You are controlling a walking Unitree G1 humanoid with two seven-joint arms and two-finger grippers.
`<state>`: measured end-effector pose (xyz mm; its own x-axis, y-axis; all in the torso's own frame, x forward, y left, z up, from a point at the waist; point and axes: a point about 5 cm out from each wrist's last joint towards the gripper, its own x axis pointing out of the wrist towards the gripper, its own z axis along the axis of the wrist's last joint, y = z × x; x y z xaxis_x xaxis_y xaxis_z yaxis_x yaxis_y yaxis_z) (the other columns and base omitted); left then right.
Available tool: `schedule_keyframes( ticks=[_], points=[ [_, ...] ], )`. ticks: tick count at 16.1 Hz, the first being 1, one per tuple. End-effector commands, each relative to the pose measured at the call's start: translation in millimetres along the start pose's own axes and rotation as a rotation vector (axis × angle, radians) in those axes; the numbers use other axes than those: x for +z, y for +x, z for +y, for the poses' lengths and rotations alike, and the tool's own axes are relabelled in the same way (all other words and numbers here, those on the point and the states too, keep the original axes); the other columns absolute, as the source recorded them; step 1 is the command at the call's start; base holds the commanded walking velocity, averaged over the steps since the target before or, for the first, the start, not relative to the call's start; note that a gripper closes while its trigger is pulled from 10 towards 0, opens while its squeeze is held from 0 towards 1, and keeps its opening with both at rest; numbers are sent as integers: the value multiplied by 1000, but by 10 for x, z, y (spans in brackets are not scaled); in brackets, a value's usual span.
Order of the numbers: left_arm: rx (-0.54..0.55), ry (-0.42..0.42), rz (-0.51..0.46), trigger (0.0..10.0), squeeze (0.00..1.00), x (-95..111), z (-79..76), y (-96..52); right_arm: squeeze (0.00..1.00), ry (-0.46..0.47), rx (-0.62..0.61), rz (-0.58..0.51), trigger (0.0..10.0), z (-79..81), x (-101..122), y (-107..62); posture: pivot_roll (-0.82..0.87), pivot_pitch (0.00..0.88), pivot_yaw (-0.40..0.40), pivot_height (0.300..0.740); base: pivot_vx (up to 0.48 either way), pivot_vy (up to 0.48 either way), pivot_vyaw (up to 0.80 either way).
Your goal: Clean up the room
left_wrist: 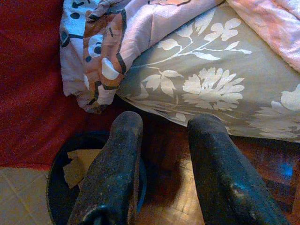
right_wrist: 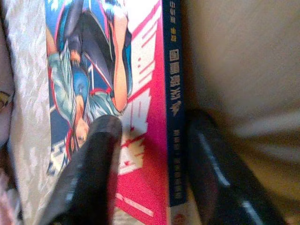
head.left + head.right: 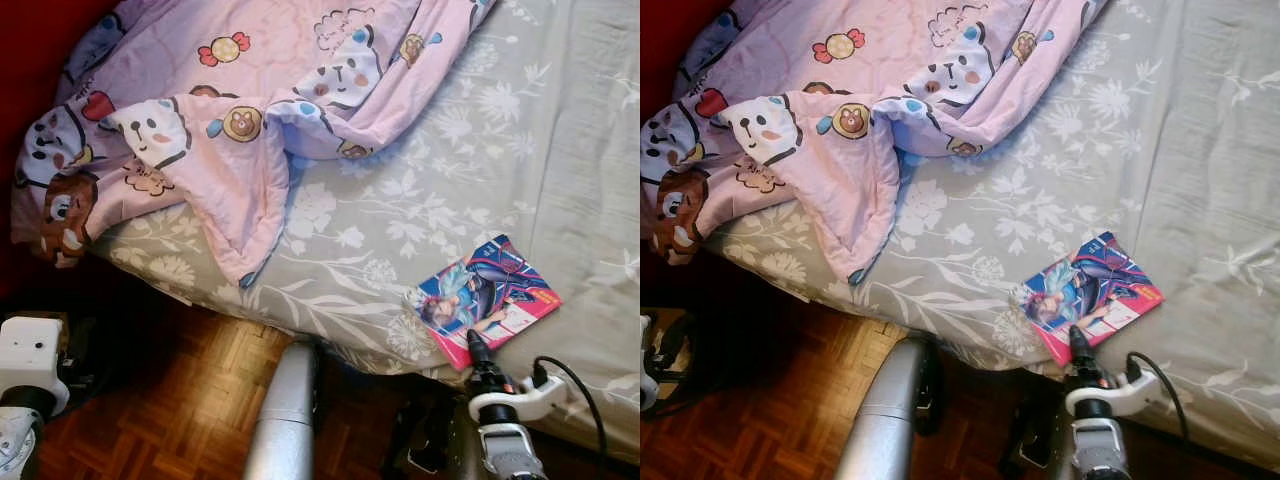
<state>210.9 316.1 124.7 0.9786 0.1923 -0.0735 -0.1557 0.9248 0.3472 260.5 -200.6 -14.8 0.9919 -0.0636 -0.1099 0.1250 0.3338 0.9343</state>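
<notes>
The comic book [image 3: 487, 296] lies flat on the bed [image 3: 560, 150], close to its near edge, one corner almost at the edge. The right tool [image 2: 150, 154] is directly in front of it, released: one finger [image 2: 91, 164] over the cover, the other past the spine, which runs along the fingers. The left tool [image 1: 161, 164], also released, hangs raised near the bed's left corner, well apart. So the right arm is nearer.
</notes>
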Motion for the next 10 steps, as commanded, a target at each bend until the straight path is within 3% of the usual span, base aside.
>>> schedule_keyframes(
  ticks=[1,8,10],
  points=[
    [16,-7,81,10000,0,-178,24,-69,0,38,-29,43,0,-72,-145,-92,451,595,188,630,0,0,0],
    [39,-37,71,10000,0,-215,-70,23,0,0,-25,18,0,-34,-14,-19,409,560,137,630,0,0,0],
    [76,-58,67,10000,0,-256,-78,63,0,-50,-5,-4,0,11,76,30,377,510,89,630,0,0,0]
  ],
)
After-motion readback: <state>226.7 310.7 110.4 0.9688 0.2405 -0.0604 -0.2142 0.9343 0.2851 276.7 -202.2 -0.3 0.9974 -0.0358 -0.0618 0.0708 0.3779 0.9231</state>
